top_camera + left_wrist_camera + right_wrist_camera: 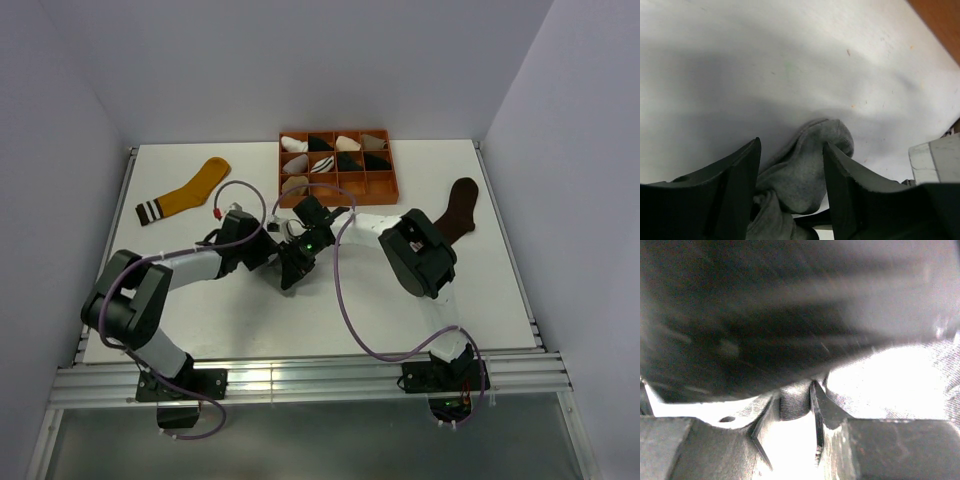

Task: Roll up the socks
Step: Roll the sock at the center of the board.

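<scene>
Bunched grey sock (810,170) lying mid-table (200,320), between left gripper (791,145) fingers; jaws standing apart, not clamping. Right gripper (795,400) pinching fold of same sock, jaws clamped. Mustard-yellow sock (190,190) lying far left; dark brown sock (460,210) lying right.

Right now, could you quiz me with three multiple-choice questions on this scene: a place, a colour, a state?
1. What colour is the tray? A: green. B: orange. C: white.
2. Where does the mustard sock lie? A: far left of the table. B: in the tray. C: at its near edge.
3. The left end effector's fingers stand: A: pressed together. B: apart, the grey sock between them. C: hidden.
Answers: 1 B, its walls are orange; 2 A, seen from above; 3 B, the wrist view shows the gap.
</scene>
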Available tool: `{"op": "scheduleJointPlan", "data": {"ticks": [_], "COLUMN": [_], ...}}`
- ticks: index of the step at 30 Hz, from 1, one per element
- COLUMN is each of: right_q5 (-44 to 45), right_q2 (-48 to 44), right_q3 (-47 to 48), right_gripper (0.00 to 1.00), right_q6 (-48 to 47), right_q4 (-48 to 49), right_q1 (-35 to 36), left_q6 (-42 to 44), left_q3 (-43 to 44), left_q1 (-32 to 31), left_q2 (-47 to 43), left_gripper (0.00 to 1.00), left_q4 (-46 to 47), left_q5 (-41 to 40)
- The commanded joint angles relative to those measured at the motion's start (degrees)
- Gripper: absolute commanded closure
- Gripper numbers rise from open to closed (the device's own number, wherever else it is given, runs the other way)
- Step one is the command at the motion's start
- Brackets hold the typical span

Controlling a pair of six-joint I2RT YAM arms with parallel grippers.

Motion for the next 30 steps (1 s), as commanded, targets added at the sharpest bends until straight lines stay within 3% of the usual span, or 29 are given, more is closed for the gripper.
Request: {"op": "scheduleJointPlan", "data": {"ticks": [1,3,11,18,22,30], "right_q5": [8.4,8.9,10.9,12.1,13.6,14.6], "right_q2": [1.0,0.7,0.6,0.4,0.7,1.7], "right_q3": [-2.4,-2.3,-0.9,0.2,2.0,4.3], "right_gripper": [1.0,1.0,1.0,1.0,1.0,1.0], "right_q6": [0.3,0.8,2.9,4.7,5.1,6.5], "right_q4": [-1.8,-1.6,-2.3,-3.0,-4.7,-6.8], "right_q1": [1.3,1.3,1.4,1.9,2.5,3.0], "left_q6": [-3.1,-4.5,-4.7,-5.3,-6.8,-9.1], "left_q3": [-1.2,-2.1,-6.4,-15.6,-20.7,-22.9], "left_q1": [1.6,2.5,5.9,4.3,1.5,-0.8], "left_q2": [-4.7,-7.7,-18.6,-30.1,-31.6,-24.5], "left_gripper": [0.38,0.33,0.3,0.26,0.28,0.3], "left_q4": [-4.7,-6.5,-11.5,-5.7,-0.3,9.1], "left_q5": [-5.9,-6.5,-5.8,1.3,1.5,2.1]}}
